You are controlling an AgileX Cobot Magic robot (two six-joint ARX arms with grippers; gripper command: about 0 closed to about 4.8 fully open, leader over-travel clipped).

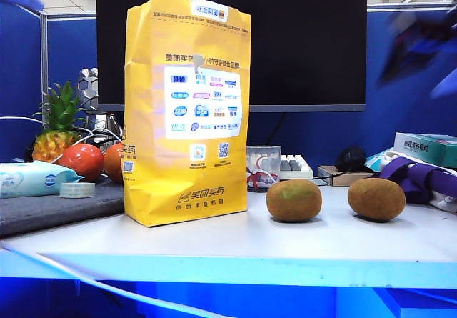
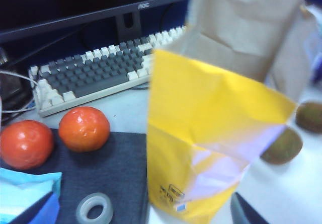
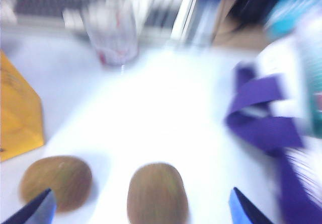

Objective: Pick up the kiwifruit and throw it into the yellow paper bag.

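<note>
The kiwifruit (image 1: 376, 199) is seen lying on the table (image 1: 235, 243), right of the rounder greenish kiwifruit (image 1: 293, 200), well apart from the upright yellow paper bag (image 1: 187, 111). The right gripper (image 3: 142, 206) is spread wide, empty, over the kiwifruit. The left gripper (image 2: 246, 211) is barely in view beside the bag; it is open.

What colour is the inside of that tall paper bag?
Plain brown inside the yellow paper bag, clearest in the left wrist view.
</note>
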